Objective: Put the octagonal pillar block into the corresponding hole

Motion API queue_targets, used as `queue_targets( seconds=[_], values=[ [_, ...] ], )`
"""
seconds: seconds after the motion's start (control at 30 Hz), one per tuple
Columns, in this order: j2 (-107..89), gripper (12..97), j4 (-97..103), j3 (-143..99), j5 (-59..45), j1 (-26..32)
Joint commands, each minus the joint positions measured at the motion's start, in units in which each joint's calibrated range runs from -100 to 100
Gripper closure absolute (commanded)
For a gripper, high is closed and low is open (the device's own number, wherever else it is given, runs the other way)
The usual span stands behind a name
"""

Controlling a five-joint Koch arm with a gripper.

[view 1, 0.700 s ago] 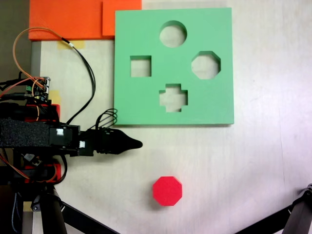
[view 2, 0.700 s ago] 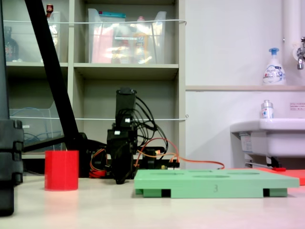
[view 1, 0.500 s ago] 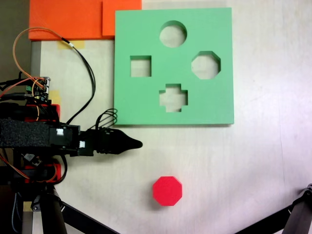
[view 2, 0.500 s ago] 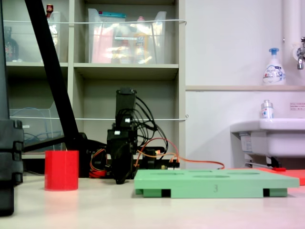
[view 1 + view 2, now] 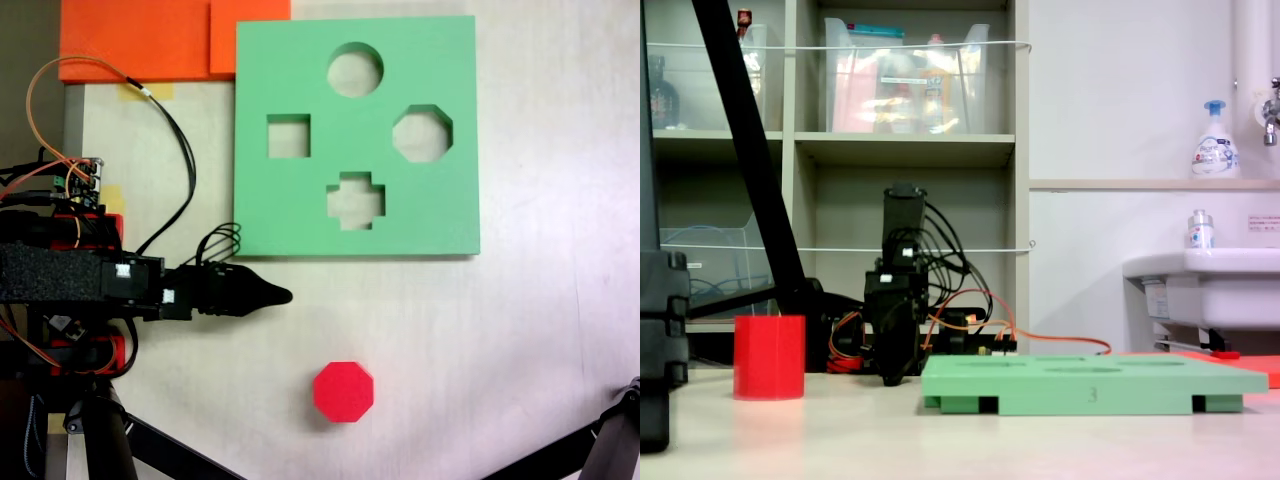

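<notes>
In a fixed view from above, the red octagonal pillar block (image 5: 343, 391) stands upright on the pale table, below the green foam board (image 5: 300, 60). The corresponding hole (image 5: 422, 133) is the eight-sided cutout at the board's right side, with nothing in it. My gripper (image 5: 283, 295) points right from the arm at the left, partly open and holding nothing. It sits up and to the left of the block, just below the board's lower left corner. From the side, the block (image 5: 769, 357) stands left of my gripper (image 5: 893, 378), and the board (image 5: 1090, 385) lies to the right.
The board also has round, square and cross cutouts. Orange foam sheets (image 5: 150, 40) lie at the top left beside it. Black tripod legs (image 5: 150, 445) cross the bottom corners. Cables (image 5: 180, 150) loop by the arm's base. Shelves and a sink (image 5: 1210, 285) stand behind the table.
</notes>
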Motion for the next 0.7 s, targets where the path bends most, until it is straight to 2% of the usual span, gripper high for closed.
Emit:
queue_targets(
  seconds=[0.0, 0.23, 0.33, 0.43, 0.5, 0.67],
  values=[
    [-0.27, 60.0, -0.42, -2.65, -0.39, 0.10],
    [-0.27, 59.9, -0.03, -2.65, 0.10, -0.63],
    [-0.27, 59.1, 2.47, -2.65, 10.65, -2.78],
    [-0.27, 62.3, 2.37, -2.65, 16.51, -5.91],
    [-0.27, 63.2, -3.69, 1.34, 21.88, -7.86],
    [-0.27, 63.2, -37.11, 23.68, 34.09, -8.60]
  ],
)
